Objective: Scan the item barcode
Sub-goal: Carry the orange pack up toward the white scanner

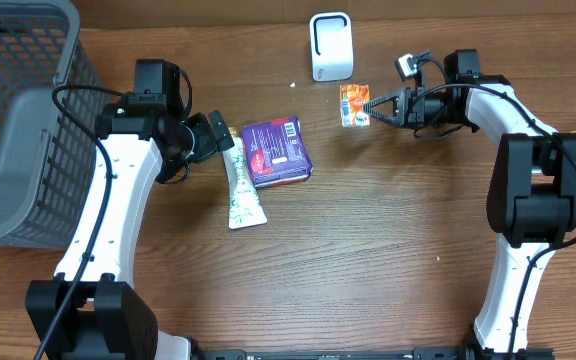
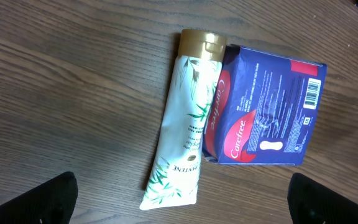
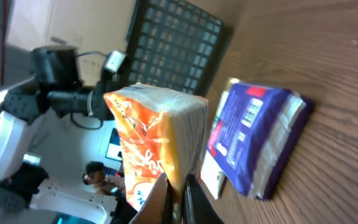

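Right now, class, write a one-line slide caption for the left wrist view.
Tube and purple pack side by side on the wooden table, framed by open fingers.

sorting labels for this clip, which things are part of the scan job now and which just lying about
In the job: small orange packet pinched in the right gripper; white boxy scanner.
Lying about: purple rectangular Carefree pack; white tube with gold cap; grey mesh basket.
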Motion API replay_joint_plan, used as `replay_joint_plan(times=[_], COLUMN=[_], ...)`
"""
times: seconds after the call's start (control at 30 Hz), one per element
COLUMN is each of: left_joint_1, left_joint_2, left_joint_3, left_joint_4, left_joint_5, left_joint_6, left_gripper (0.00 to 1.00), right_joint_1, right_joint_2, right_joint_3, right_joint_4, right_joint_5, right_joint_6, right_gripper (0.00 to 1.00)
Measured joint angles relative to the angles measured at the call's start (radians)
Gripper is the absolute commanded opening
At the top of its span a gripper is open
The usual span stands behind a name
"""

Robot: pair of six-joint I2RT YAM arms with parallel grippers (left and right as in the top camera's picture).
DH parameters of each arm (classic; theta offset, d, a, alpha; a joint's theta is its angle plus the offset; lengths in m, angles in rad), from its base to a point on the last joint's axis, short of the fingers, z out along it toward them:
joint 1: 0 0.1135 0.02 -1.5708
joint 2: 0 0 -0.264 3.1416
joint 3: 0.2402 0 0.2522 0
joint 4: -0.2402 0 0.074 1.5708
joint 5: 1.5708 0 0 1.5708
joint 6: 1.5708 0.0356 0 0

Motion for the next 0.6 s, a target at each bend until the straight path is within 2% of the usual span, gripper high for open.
replay_joint_plan(times=[0.13,0.33,0.6], left_joint_1=[0.000,0.000,0.000], left_joint_2=[0.000,0.000,0.000], left_joint_3=[0.000,0.000,0.000], left_joint_4=[0.000,0.000,0.000], left_joint_5=[0.000,0.000,0.000], left_joint_6=[0.000,0.000,0.000], left_gripper=[1.00,1.00,1.00], right_joint_1=[0.008,0.060,0.167], right_joint_2=[0.000,-0.012,-0.097], right_joint_3=[0.025,0.079,0.176], right_joint_4=[0.001,-0.052,-0.030], right_joint_5=[0.206,0.715,1.324], right_joint_6=[0.159,0.348,0.436], right_gripper=[0.04,0.04,0.04])
